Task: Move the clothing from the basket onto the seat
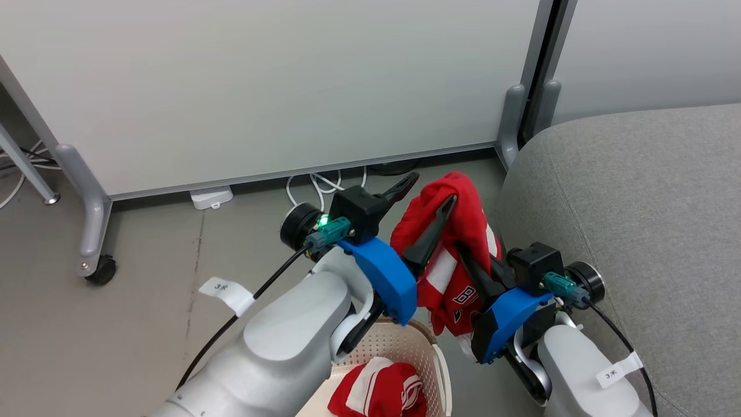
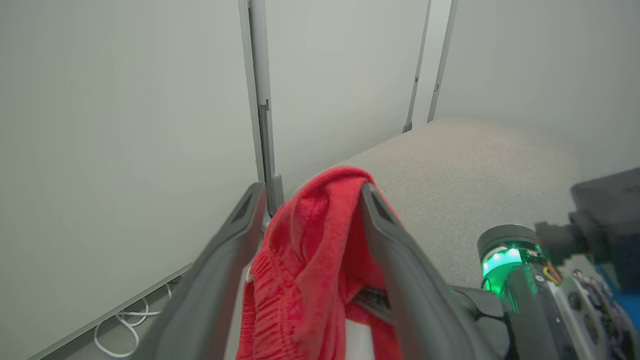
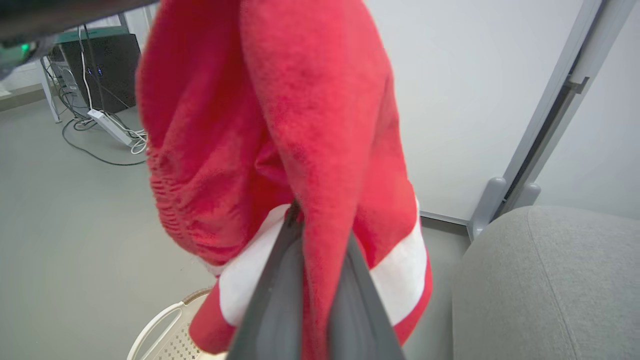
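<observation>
Red-and-white soft jersey garment (image 1: 469,226): tilted white block characters at its 5 o'clock part, "88" or "BB"; print beneath illegible. White paper tag (image 1: 226,292) on black cable (image 1: 272,282), 8 o'clock from garment: "3" plus star-like mark. Second white paper tag (image 1: 616,373), 4 o'clock: same.

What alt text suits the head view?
The right gripper holds a red garment pinched above the basket, beside the open left gripper, which has one finger against the cloth. A second garment lies in the basket, and the sofa is at right.
</observation>
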Tool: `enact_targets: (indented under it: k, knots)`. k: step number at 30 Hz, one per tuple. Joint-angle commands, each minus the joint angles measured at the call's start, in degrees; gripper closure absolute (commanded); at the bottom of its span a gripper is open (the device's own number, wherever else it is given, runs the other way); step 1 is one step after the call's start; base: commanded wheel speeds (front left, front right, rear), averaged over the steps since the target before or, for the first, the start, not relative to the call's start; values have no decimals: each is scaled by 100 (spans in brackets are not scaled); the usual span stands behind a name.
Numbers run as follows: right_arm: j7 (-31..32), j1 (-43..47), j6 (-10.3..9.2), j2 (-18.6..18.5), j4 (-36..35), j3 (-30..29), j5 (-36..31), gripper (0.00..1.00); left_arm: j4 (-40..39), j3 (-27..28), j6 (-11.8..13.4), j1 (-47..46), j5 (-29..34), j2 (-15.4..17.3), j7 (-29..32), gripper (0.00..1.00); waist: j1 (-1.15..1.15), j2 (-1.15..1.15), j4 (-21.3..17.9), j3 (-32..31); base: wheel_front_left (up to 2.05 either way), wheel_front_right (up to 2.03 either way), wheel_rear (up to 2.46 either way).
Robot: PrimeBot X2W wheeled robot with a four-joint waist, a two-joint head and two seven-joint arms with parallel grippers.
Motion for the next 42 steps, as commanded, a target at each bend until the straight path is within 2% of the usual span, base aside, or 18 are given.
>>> enact_targets:
  k: [1,6,12,24,29,34,42]
  knots:
    - [-43,-82,3,-16,-14,-61,-46,100,-57,46,21,160,72,106,-32,0,0,0,8,-6,0,0,0]
    - [-69,-46,3,-16,-39,-268,-137,100,-719,441,38,655,422,323,-47,0,0,0,34,10,0,0,0]
    - [-118,16,3,-16,-58,-523,-231,100,-1629,1184,137,1608,1072,637,-48,0,0,0,26,22,0,0,0]
    - [-111,68,3,-15,-140,-762,-355,100,-2602,2653,-123,3332,2178,1067,-46,0,0,0,-96,95,0,0,0]
    - [-113,89,3,-14,-180,-846,-397,100,-2774,3249,-176,3804,2437,1006,-46,0,0,0,-148,124,0,0,0]
    - [-120,82,3,-15,-222,-873,-391,100,-2879,3569,-245,4015,2656,878,-47,0,0,0,-261,162,0,0,0]
    - [-132,60,3,-13,-333,-795,-190,100,-3016,3849,-297,4089,2882,744,-46,0,0,0,-788,307,0,0,0]
